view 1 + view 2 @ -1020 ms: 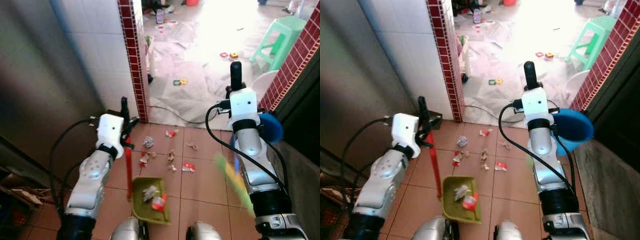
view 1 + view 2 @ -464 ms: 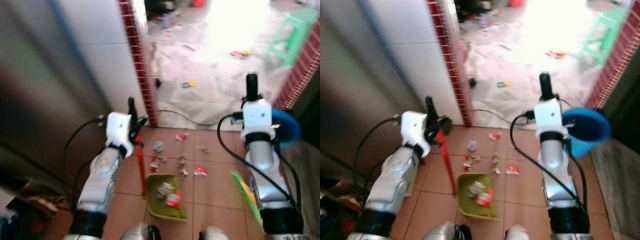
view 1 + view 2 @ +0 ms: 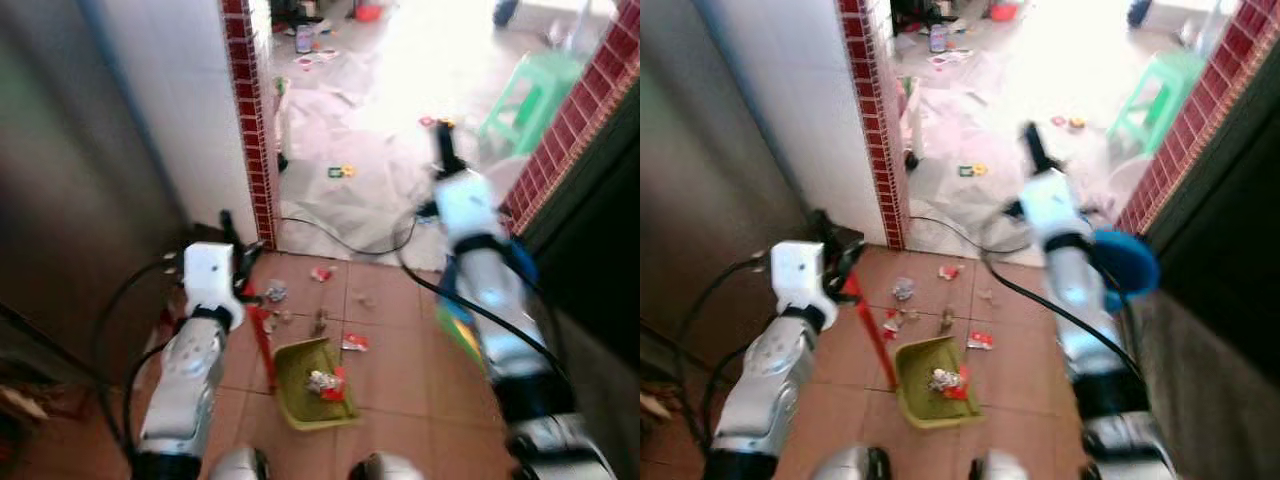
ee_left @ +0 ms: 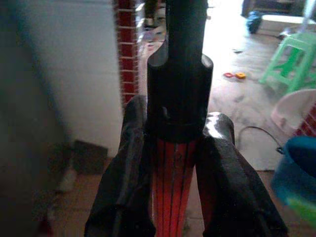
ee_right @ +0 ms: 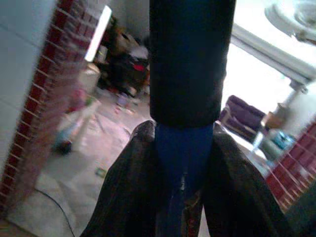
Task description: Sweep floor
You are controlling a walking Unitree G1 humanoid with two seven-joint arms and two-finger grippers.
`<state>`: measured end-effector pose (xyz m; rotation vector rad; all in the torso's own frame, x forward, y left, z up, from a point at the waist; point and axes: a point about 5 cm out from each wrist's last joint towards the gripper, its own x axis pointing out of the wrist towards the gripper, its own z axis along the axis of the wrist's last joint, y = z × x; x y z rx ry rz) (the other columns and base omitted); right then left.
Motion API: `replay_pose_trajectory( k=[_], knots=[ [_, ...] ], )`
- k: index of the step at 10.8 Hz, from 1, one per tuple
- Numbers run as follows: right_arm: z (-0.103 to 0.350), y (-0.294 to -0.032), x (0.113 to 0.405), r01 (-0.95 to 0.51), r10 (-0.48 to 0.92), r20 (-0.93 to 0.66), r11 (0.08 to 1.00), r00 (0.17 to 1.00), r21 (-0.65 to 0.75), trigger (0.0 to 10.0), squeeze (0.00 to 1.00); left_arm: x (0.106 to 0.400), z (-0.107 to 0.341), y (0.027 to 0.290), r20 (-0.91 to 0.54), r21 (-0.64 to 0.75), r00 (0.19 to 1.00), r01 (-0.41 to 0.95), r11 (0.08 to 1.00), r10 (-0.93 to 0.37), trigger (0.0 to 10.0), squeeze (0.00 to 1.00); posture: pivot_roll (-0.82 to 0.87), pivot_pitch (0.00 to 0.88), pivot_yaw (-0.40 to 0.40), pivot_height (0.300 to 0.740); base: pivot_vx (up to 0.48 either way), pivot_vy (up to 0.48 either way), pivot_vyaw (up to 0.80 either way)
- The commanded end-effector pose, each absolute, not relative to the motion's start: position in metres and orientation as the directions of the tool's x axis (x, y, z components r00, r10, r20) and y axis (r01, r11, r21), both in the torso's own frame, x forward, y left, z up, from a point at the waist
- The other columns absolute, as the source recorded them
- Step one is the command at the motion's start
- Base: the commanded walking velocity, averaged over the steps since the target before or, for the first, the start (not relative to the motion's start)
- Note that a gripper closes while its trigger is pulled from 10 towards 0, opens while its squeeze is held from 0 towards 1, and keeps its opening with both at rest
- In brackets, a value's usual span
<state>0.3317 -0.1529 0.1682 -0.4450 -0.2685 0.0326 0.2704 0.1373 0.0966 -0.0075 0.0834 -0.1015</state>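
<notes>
Litter is partly gathered: the green dustpan (image 3: 312, 382) sits on the tiled floor (image 3: 400, 400) at lower centre of the left eye view, with a crumpled paper and a red scrap already inside it. Your left end effector (image 4: 173, 197) is clamped on the dustpan's red handle (image 4: 174, 210), which the left wrist view shows pinched between both black fingers (image 4: 123, 182) below a black cap. Your right end effector (image 5: 180, 182) is closed around a blue broom handle (image 5: 182, 163), seen the same way in the right wrist view.

What is left, as I judge it: several scraps (image 3: 322, 273) still lie on the tiles just above the dustpan in the frame, between it and the red-brick pillar (image 3: 250, 130). More litter (image 3: 338, 171) is scattered on the pale floor beyond the doorway in the upper middle, near the green stool (image 3: 530, 95). So you are early to midway, with most of the sweeping ahead.

Hard to read: the eye views are blurred, and your right arm (image 3: 480, 280) smears across the right of the frame. A yellow-green streak beside that arm may be the broom head; you cannot tell. A blue round thing (image 3: 1125, 265) shows beside that arm in the right eye view; what it is stays unclear.
</notes>
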Motion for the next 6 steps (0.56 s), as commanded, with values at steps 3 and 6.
replay_pose_trajectory(
  k=[3,6],
  knots=[
    [0.18,-0.136,0.337,0.018,0.104,0.303,0.927,0.947,-0.376,10.0,0.0,0.276,0.128,0.148,0.006,0.037,0.998,0.066,0.997,-0.066,10.0,0.0,0.0,0.041,-0.025,0.74,0.0,0.0,0.0],
    [0.158,-0.156,0.326,0.049,0.019,0.219,0.953,0.976,-0.3,10.0,0.0,0.273,0.119,0.141,-0.037,0.01,0.991,0.125,0.992,-0.125,10.0,0.0,-0.03,0.031,0.015,0.74,0.0,0.0,-0.27]
  ],
)
